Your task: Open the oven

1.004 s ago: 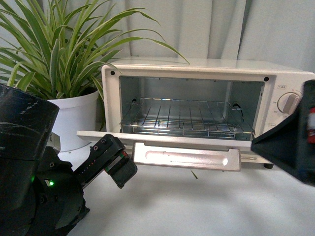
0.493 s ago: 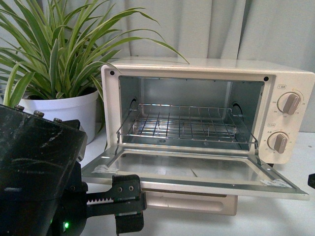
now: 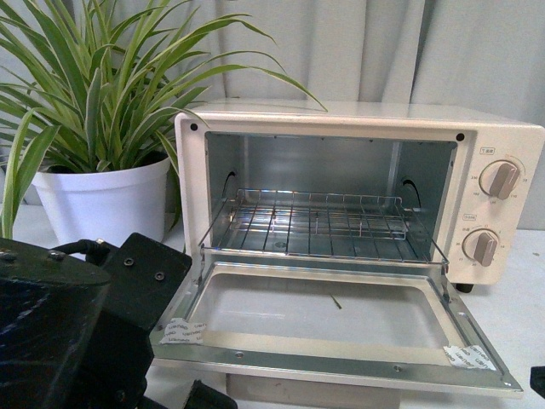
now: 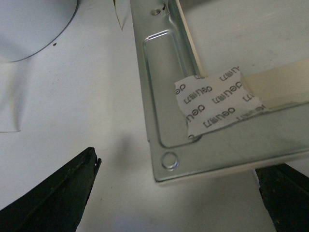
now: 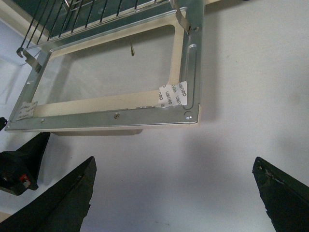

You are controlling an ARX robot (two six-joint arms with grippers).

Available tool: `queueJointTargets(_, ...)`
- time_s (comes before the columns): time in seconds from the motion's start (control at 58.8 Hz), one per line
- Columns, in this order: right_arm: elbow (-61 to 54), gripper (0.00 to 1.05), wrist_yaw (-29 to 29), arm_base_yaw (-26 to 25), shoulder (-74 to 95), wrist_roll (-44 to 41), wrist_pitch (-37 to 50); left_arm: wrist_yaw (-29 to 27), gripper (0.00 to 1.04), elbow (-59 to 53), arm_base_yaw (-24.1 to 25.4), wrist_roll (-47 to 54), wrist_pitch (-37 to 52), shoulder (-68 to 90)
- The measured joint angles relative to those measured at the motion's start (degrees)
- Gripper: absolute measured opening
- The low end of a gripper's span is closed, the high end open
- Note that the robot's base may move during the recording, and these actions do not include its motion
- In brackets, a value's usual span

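Observation:
The cream-white oven (image 3: 358,115) stands on the white table with its glass door (image 3: 341,362) swung down and open. The wire rack (image 3: 324,226) is slid partly forward. Two knobs (image 3: 500,179) sit on its right side. My left gripper (image 4: 177,166) is open at the door's front left corner (image 4: 166,162), and its fingers (image 4: 58,193) touch nothing. My left arm (image 3: 77,332) fills the lower left of the front view. My right gripper (image 5: 174,162) is open and empty over bare table in front of the door (image 5: 120,118). The bar handle shows beneath the door.
A spider plant in a white pot (image 3: 106,200) stands to the left of the oven, close to the door's left edge; the pot also shows in the left wrist view (image 4: 29,24). A grey curtain hangs behind. White stickers (image 4: 217,104) sit on the door's front corners.
The door has dropped further open and the rack has slid forward. My left gripper has come off the handle and moved down. My right arm has almost left the front view.

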Motion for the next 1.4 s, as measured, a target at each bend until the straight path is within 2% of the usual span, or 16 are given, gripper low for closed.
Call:
queueJointTargets(0.34,-3.4,0.95,-2.9,-1.6,-6.9,-3.0,-3.7,2.1,0.98,-10.3,0.0,-1.4,2.1,-11.3)
queueJointTargets(0.442,-4.4,0.95,-3.7,-2.3,-10.7,-4.7,-6.4,1.7,0.98,-12.8,-0.2,-3.2,-1.7,-18.6)
queueJointTargets(0.578,-7.0,0.95,-3.5,-3.1,-21.7,-9.8,-13.2,-0.6,0.98,-17.4,-2.9,-5.6,-12.0,-37.2)
queueJointTargets(0.749,-8.6,0.95,-4.1,-6.0,-34.8,-14.4,-18.8,-1.2,0.98,-20.9,-1.6,-6.9,-22.2,-54.2)
queueJointTargets(0.8,-9.2,0.95,-5.3,-7.0,-37.8,-15.4,-18.8,-3.5,0.98,-22.4,-1.6,-6.0,-23.6,-59.2)
queueJointTargets(1.021,-12.0,0.95,-5.5,-7.9,-41.3,-17.7,-15.9,-5.2,0.98,-25.8,-0.4,-7.1,-33.9,-76.8)
queueJointTargets(1.123,-13.0,0.95,-4.9,-7.0,-42.0,-17.6,-14.3,-4.3,0.98,-25.9,1.9,-8.5,-35.1,-81.1)
queueJointTargets(1.259,-13.0,0.95,-4.9,-6.6,-42.2,-17.5,-14.2,-4.0,0.98,-25.9,2.4,-9.0,-35.2,-81.4)
queueJointTargets(1.293,-15.0,0.9,1.9,-4.6,-44.3,-19.0,-9.7,-3.6,0.97,-26.1,2.6,-9.0,-34.8,-81.7)
queueJointTargets(1.31,-17.1,0.85,7.9,-3.0,-46.2,-20.4,-5.7,-2.6,0.94,-26.7,3.0,-8.9,-33.1,-82.4)
queueJointTargets(1.327,-18.4,0.81,11.2,-2.5,-47.4,-21.1,-3.8,-1.0,0.91,-27.7,3.8,-8.9,-31.1,-83.3)
queueJointTargets(1.395,-19.8,0.69,16.5,-2.4,-49.7,-22.5,-1.4,2.5,0.78,-29.2,6.6,-8.9,-29.1,-86.4)
